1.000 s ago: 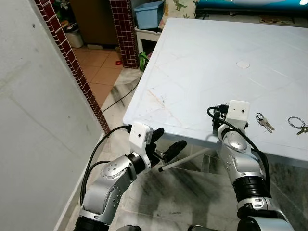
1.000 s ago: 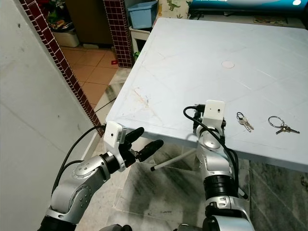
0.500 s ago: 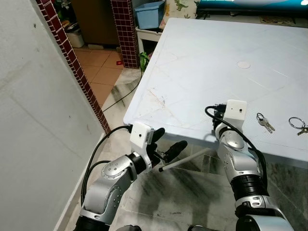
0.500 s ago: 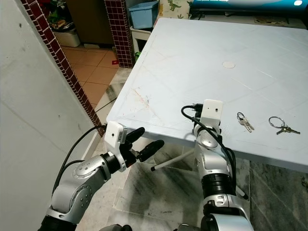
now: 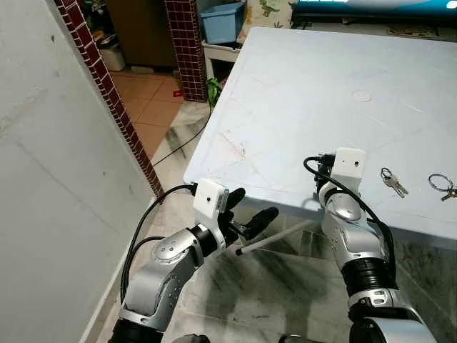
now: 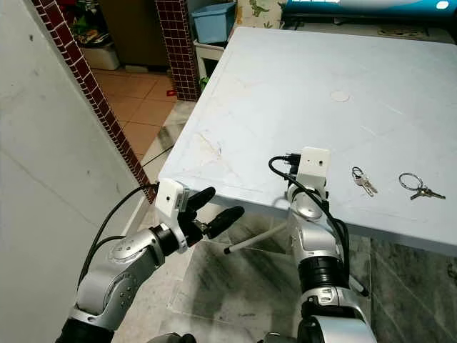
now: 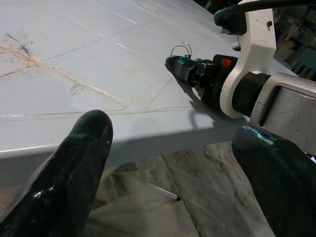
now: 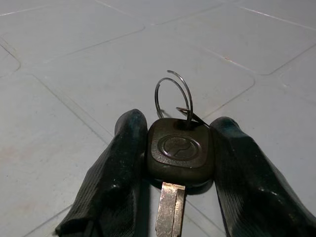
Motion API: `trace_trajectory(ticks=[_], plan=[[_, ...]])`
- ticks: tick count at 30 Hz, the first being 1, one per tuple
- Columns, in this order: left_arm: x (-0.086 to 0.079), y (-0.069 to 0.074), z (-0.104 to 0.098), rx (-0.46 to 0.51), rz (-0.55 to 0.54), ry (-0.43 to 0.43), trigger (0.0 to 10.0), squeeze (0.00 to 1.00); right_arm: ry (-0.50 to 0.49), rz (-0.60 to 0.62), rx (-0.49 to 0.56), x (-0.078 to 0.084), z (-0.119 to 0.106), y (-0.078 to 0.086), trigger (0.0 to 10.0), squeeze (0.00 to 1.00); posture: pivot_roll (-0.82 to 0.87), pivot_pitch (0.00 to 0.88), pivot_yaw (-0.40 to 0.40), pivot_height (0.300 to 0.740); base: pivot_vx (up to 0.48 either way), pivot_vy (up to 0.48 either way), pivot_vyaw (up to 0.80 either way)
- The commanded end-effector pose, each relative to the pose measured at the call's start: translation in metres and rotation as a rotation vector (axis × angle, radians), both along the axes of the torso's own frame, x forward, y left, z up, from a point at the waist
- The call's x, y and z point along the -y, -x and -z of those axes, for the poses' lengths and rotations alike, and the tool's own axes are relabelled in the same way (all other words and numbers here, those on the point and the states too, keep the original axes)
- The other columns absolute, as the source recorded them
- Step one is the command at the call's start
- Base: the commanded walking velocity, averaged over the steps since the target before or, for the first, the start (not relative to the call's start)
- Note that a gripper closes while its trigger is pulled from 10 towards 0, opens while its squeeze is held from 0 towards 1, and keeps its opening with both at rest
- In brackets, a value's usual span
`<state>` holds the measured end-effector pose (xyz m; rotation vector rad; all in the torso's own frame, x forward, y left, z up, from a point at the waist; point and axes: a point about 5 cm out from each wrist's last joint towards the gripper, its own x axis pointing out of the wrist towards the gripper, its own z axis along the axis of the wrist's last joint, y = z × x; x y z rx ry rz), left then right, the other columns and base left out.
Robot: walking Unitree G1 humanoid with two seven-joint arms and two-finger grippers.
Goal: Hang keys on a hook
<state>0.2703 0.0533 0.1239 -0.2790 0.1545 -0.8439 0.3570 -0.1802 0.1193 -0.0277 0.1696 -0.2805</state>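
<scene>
Car key point(image 8: 180, 150), black plastic head with thin wire ring point(image 8: 174, 96): judged light, rigid, smooth-sided. It is clamped by the head between the right gripper point(image 8: 178, 163) fingers, just above the white table point(image 5: 300, 93) near its front edge. The left gripper point(image 5: 248, 211) is spread wide and empty below that edge.

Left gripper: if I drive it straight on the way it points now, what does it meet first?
Probably the right gripper and its wrist, which sit straight ahead of the open left gripper at the table edge. Depth is hard to judge; it might pass just under the tabletop instead.
</scene>
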Motion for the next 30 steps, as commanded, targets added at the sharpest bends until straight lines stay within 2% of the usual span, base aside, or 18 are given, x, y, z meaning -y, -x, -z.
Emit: trace_trajectory(ticks=[1,3,7,16,17,18,19,20,23,24,30], plan=[[-0.001,0.0,0.001,0.004,-0.002,-0.016,10.0,0.0,0.04,0.027,-0.048,0.005,0.013,0.007,0.0,0.0,0.0,0.136,0.087,0.74,0.0,0.0,0.0],[-0.001,0.0,0.001,0.004,-0.004,-0.016,10.0,0.0,0.125,0.022,0.054,0.004,-0.004,0.004,0.0,0.0,0.0,0.136,0.087,0.74,0.0,0.0,0.0],[-0.001,0.0,0.001,0.004,-0.004,-0.017,10.0,0.0,0.213,0.011,0.145,0.0,-0.021,0.003,0.0,0.0,0.0,0.136,0.089,0.74,0.0,0.0,0.0],[0.0,-0.001,0.001,0.004,-0.004,-0.018,10.0,0.0,0.205,0.004,0.119,-0.004,-0.015,0.005,0.0,0.0,0.0,0.135,0.089,0.74,0.0,0.0,0.0],[0.0,-0.001,0.001,0.004,-0.004,-0.018,10.0,0.0,0.206,0.002,0.116,-0.004,-0.015,0.005,0.3,0.0,0.0,0.135,0.086,0.74,0.0,0.0,0.0],[0.0,-0.001,0.001,0.005,-0.003,-0.018,10.0,0.0,0.196,-0.007,0.105,-0.005,-0.012,0.005,9.5,0.0,0.0,0.135,0.086,0.74,0.0,0.0,0.0],[0.0,-0.001,0.001,0.005,-0.003,-0.018,10.0,0.0,0.192,-0.01,0.102,-0.005,-0.012,0.005,9.5,0.0,0.0,0.135,0.086,0.74,0.0,0.0,0.0],[0.0,-0.001,0.001,0.005,-0.003,-0.018,10.0,0.0,0.196,-0.008,0.097,-0.004,-0.011,0.005,8.9,0.0,0.0,0.135,0.086,0.74,0.0,0.0,0.0],[0.001,-0.001,0.001,0.006,-0.003,-0.018,10.0,0.0,0.187,0.008,0.073,-0.002,-0.008,0.006,8.7,0.0,0.0,0.135,0.086,0.74,0.0,0.0,0.0],[0.001,-0.001,0.001,0.006,-0.003,-0.018,10.0,0.0,0.171,0.018,0.038,0.001,-0.002,0.008,10.0,0.0,0.0,0.135,0.086,0.74,0.0,0.0,0.0],[0.001,-0.001,0.001,0.006,-0.002,-0.02,10.0,0.0,0.146,0.005,-0.02,0.001,0.014,0.018,10.0,0.0,0.0,0.133,0.084,0.74,0.0,0.0,0.0]])
